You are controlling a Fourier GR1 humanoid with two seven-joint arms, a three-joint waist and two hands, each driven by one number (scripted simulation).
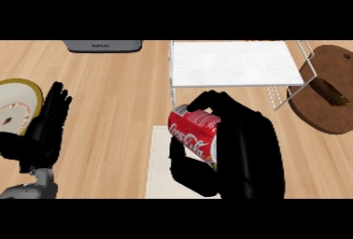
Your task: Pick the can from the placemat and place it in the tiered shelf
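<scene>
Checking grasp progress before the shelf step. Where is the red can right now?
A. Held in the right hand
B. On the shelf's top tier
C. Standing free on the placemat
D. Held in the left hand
A: the right hand has its fingers and thumb curled round the red can, tilted above the placemat.
</scene>
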